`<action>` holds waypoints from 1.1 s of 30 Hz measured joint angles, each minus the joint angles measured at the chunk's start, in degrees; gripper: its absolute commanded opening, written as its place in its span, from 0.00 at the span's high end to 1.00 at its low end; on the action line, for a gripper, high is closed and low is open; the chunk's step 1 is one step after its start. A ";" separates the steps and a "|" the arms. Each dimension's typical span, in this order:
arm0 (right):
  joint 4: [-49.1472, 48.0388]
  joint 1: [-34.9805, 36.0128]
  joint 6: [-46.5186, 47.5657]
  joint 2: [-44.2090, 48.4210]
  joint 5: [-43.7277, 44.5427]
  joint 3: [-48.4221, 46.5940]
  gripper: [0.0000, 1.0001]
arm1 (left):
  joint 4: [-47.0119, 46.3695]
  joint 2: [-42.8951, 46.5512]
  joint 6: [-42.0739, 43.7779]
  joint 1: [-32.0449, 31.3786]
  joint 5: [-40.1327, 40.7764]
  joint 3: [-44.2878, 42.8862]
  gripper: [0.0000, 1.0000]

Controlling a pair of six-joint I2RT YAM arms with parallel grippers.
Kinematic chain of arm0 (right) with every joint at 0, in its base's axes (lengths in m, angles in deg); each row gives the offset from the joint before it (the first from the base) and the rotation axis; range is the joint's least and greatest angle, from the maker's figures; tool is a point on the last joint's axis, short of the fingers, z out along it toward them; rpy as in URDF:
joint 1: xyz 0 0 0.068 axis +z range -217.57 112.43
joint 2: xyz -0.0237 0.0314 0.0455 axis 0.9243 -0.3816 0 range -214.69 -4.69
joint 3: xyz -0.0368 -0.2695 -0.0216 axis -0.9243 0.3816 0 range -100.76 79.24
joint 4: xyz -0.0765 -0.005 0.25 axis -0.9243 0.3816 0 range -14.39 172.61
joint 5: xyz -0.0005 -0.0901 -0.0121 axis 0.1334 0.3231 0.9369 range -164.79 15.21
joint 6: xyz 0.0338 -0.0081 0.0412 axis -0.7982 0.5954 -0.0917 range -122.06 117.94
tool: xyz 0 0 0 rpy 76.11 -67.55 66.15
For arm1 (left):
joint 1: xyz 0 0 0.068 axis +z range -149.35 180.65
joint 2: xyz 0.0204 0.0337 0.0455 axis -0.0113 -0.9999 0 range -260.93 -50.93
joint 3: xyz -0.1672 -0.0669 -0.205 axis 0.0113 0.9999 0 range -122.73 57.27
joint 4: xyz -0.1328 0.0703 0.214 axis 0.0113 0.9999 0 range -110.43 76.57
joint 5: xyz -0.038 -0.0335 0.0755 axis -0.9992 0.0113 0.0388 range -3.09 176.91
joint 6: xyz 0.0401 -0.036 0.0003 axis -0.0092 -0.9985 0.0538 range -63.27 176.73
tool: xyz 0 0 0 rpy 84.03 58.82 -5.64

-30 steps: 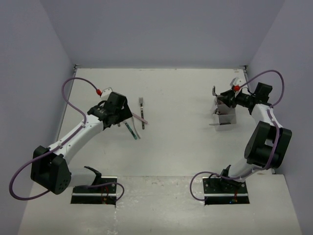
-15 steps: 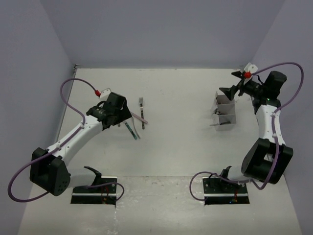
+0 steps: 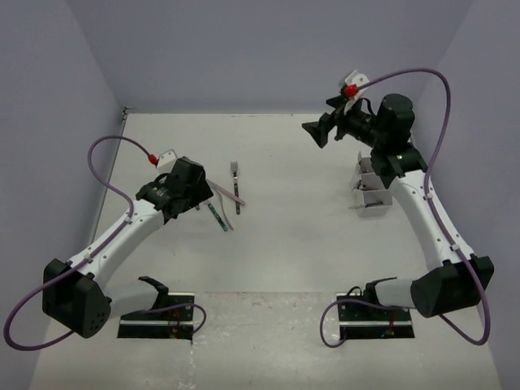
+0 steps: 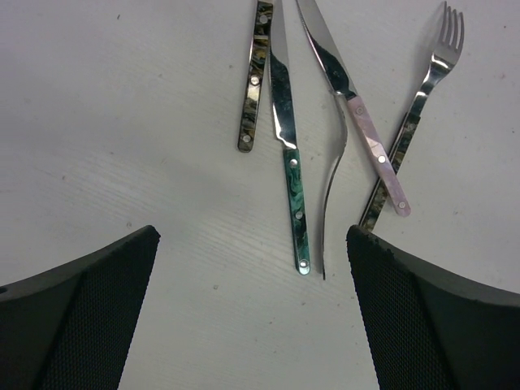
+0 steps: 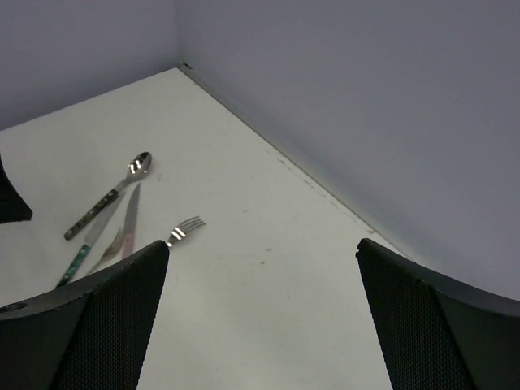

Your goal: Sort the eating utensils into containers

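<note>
The right arm (image 3: 422, 211) has swung up and away from the containers (image 3: 372, 195), the right gripper (image 3: 313, 130) spread and empty, suggesting a drop is done, while the left gripper (image 4: 252, 244) hangs spread just over the utensils (image 4: 293, 179), bunched well apart from those containers.

— What's the room giving us right now?
— One white table (image 3: 301, 244), matte and faintly grained, with a few dark specks on it. Everything else sits around that.
— Walls?
— Three, all plain lilac-grey. The back wall (image 3: 268, 49) rises straight from the table's far edge, with a thin dark seam (image 3: 268, 112) along the join. The left wall (image 3: 49, 97) and the right wall (image 3: 487, 73) close in on the table's two sides.
— And the table's near edge?
— A paler, rougher strip (image 3: 268, 341) runs across it.
— Light?
— Soft and even, with only faint shadows on the table.
</note>
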 measured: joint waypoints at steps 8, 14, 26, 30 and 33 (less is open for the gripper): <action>8.94 10.25 -8.24 -6.64 10.34 -0.83 0.01 | -4.90 -0.96 4.39 7.43 -2.16 4.17 0.00; 12.76 12.52 -14.16 -7.63 13.46 1.18 0.01 | -15.26 -11.43 13.40 14.36 -6.97 5.01 0.00; 15.61 12.41 -16.83 -7.65 17.99 1.20 0.01 | -20.06 -27.82 20.41 15.69 -9.81 -0.94 0.26; 15.98 12.41 -16.83 -7.89 19.19 1.20 0.01 | -20.63 -28.04 21.27 15.98 -9.81 -0.94 0.27; 16.09 12.41 -16.81 -7.96 19.98 1.20 0.01 | -21.55 -29.11 21.64 16.31 -9.79 -1.05 0.28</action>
